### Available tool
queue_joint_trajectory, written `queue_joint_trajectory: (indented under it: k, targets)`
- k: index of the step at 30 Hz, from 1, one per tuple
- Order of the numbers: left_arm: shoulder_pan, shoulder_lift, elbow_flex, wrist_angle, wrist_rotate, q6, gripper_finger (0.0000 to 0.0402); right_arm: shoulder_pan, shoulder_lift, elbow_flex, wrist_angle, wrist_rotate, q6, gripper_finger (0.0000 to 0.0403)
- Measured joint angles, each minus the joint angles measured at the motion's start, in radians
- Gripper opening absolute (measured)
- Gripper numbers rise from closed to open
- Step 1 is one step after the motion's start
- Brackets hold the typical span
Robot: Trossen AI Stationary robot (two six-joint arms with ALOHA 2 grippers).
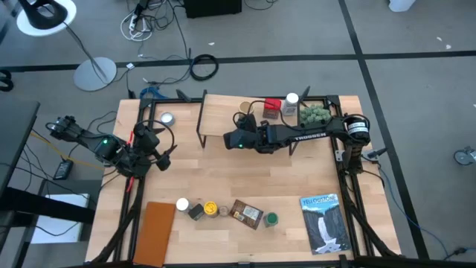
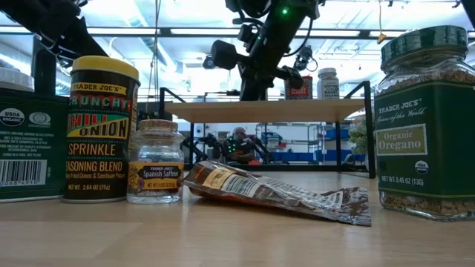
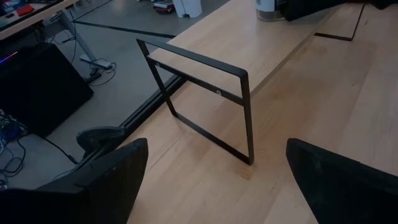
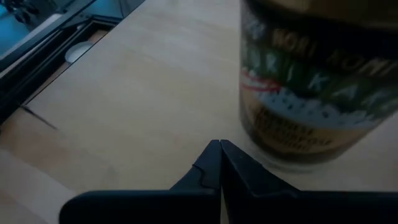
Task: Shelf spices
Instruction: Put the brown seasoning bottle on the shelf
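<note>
The right hand (image 1: pixel 236 139) reaches over the shelf (image 1: pixel 223 112), its fingers (image 4: pixel 214 163) pressed together and holding nothing, with a dark-labelled jar (image 4: pixel 317 87) standing just beyond their tips on the plank. Two more spices stand on the shelf: a red-topped jar (image 1: pixel 272 106) and a white-topped bottle (image 1: pixel 291 100). The left hand (image 1: pixel 165 156) waits at the bench's (image 1: pixel 223 179) left side, fingers (image 3: pixel 109 180) spread wide and empty, facing the shelf's black leg (image 3: pixel 205 102). Along the front edge lie the other spices: a white-topped jar (image 1: pixel 182 204), a yellow-topped jar (image 1: pixel 210 208), a brown packet (image 1: pixel 246 213) and a green-topped jar (image 1: pixel 272 219).
</note>
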Motion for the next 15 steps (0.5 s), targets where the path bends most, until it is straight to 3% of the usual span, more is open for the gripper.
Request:
queue_joint_trajectory:
  k: [15]
  targets:
    - [0.000, 0.000, 0.000, 0.021, 0.008, -0.001, 0.0388, 0.086, -0.027, -0.001, -0.008, 0.007, -0.076, 0.0000]
